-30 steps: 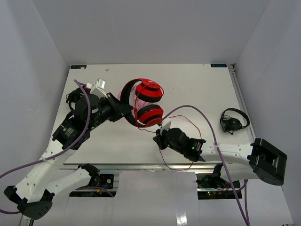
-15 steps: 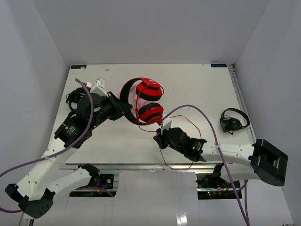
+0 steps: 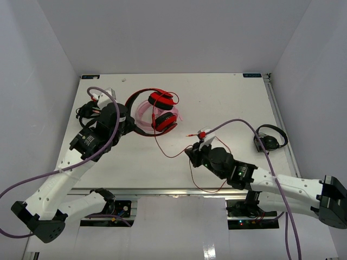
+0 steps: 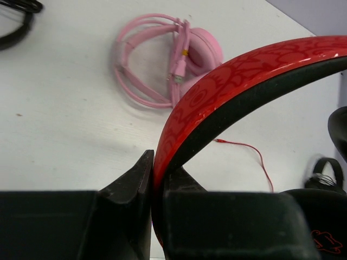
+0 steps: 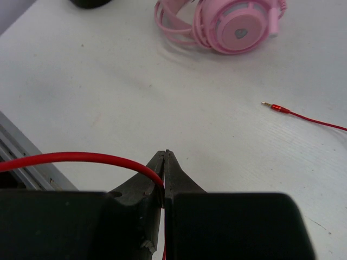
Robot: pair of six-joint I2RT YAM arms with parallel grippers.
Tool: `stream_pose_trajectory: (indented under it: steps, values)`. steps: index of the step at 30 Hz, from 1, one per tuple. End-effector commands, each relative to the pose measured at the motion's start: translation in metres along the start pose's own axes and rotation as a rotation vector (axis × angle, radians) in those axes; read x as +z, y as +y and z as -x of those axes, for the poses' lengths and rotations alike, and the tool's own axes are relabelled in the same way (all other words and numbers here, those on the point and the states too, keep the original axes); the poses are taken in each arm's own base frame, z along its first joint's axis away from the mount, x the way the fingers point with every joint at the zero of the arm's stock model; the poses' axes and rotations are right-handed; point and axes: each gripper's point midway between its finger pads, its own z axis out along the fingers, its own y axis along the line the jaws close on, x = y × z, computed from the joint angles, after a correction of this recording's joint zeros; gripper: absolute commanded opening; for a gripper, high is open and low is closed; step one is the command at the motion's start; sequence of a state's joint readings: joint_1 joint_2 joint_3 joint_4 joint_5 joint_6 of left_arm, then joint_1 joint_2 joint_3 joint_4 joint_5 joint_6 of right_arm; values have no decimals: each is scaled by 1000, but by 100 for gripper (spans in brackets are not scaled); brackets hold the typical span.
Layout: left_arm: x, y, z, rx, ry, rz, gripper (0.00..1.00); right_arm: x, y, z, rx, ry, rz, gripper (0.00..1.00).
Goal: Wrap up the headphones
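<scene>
While left gripper [image 4: 153, 162] clamps the headphones [image 4: 244, 76], right gripper [image 5: 165, 157] apparently pinches cable [image 5: 76, 155].

Right wrist view: red cable [image 5: 81, 154] exits at the left edge, its run below the pinch masked by the right gripper [image 5: 164, 170]; pink headphones [image 5: 227, 21] cropped by the top edge; dark object [image 5: 89, 2] cropped at the top edge, unidentifiable.

Left wrist view: red headphones [image 4: 238, 81] run off the right edge, the band's lower end buried in the left gripper [image 4: 154, 176]; black loop [image 4: 16, 13] cropped at the top-left corner; small black headphones [image 4: 327, 172] partly covered at right; pink headphones blurred.

Overhead view: pink headphones largely covered by the red headphones; black item [image 3: 82, 111] partly covered by the left arm [image 3: 87, 143], identity undetermined.
</scene>
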State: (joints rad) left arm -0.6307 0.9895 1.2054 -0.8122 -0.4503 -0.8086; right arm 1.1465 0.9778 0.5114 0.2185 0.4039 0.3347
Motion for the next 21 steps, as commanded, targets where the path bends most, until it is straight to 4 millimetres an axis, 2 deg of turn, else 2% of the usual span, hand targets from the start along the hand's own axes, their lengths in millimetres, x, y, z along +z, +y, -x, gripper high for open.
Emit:
stream_pose_trajectory:
  steps: [1,8,11,14,15,18,21]
  values:
    - [-27,10,68,-51,-223,104,0,-23,-49,13,101,-124,-216,8]
    - [-48,34,98,-43,-341,228,0,-60,-122,22,234,-275,-525,8]
    - [-53,44,104,-21,-374,274,0,-72,-141,29,282,-333,-576,8]
    - [-56,42,107,-28,-379,258,0,-81,-161,36,315,-373,-631,8]
    - [-55,42,106,-21,-377,259,0,-82,-162,37,316,-378,-631,8]
    - [-67,5,106,-34,-356,-1,0,-83,-177,37,321,-368,-659,8]
    - [-83,-19,101,-34,-326,-191,0,-75,-184,29,318,-321,-669,8]
